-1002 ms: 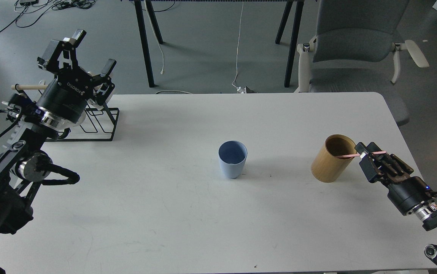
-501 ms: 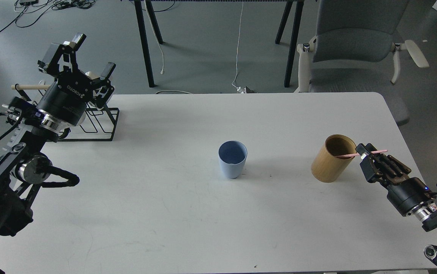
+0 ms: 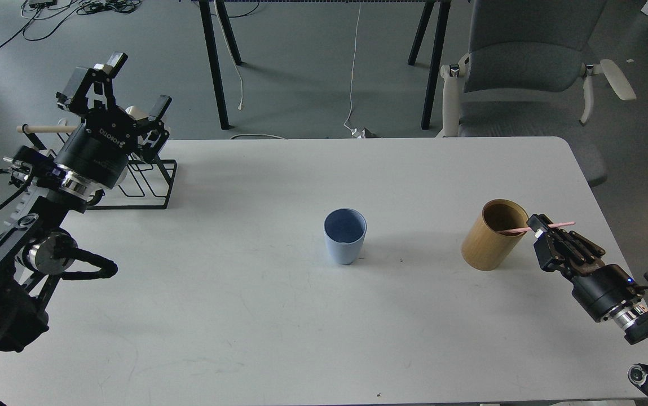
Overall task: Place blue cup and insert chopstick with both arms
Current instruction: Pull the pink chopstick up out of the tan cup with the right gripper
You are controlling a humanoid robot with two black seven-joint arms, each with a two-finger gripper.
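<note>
The blue cup (image 3: 345, 243) stands upright and empty at the middle of the white table (image 3: 278, 327). A tan bamboo cylinder (image 3: 493, 235) stands at the right. A thin pinkish-red chopstick (image 3: 532, 228) lies across its rim, one end inside the cylinder. My right gripper (image 3: 543, 235) is shut on the chopstick just right of the cylinder. My left gripper (image 3: 115, 84) is open and empty, raised above the wire rack at the far left.
A black wire rack (image 3: 146, 183) with a pale wooden rod (image 3: 44, 129) stands at the table's back left corner. A grey office chair (image 3: 527, 73) stands behind the table's right end. Black table legs (image 3: 214, 62) stand on the floor beyond.
My right gripper has closed on the chopstick. My left gripper has hardly moved.
</note>
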